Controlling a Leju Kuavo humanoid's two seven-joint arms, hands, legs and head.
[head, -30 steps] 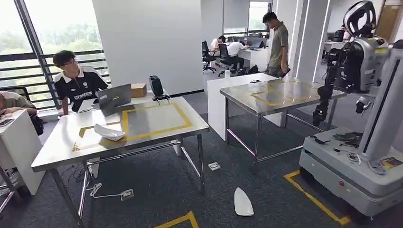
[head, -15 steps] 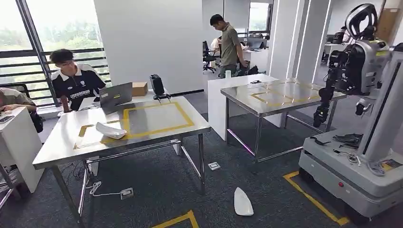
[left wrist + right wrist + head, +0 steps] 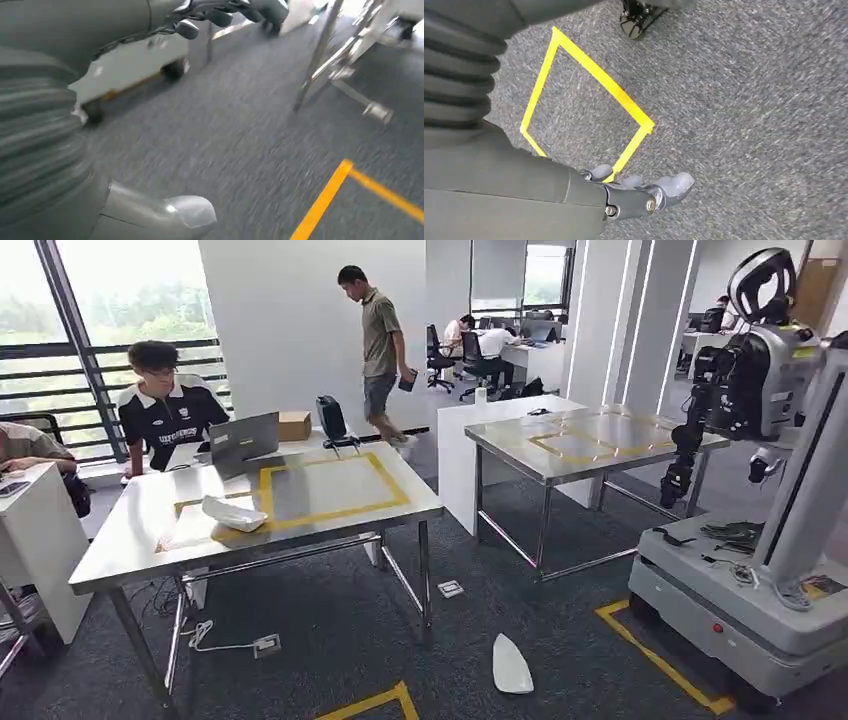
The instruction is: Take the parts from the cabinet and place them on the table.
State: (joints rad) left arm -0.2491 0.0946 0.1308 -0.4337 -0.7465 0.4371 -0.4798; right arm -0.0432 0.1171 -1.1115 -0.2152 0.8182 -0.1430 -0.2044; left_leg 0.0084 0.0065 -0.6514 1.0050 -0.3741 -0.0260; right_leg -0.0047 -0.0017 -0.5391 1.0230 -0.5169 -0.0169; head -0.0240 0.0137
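One white part (image 3: 234, 514) already sits on the near bench (image 3: 120, 550), by the yellow tape outline, and another white part (image 3: 511, 665) lies on the carpet below, so I'd say the job's partly done w/ more to fetch; no cabinet that I can pick out from here. Left robot hand (image 3: 220, 12) and right robot hand (image 3: 644, 192) both hang over the floor, fingers spread, holding nothing. Writing: seated person's shirt (image 3: 172, 430) has white chest lettering, too small to read
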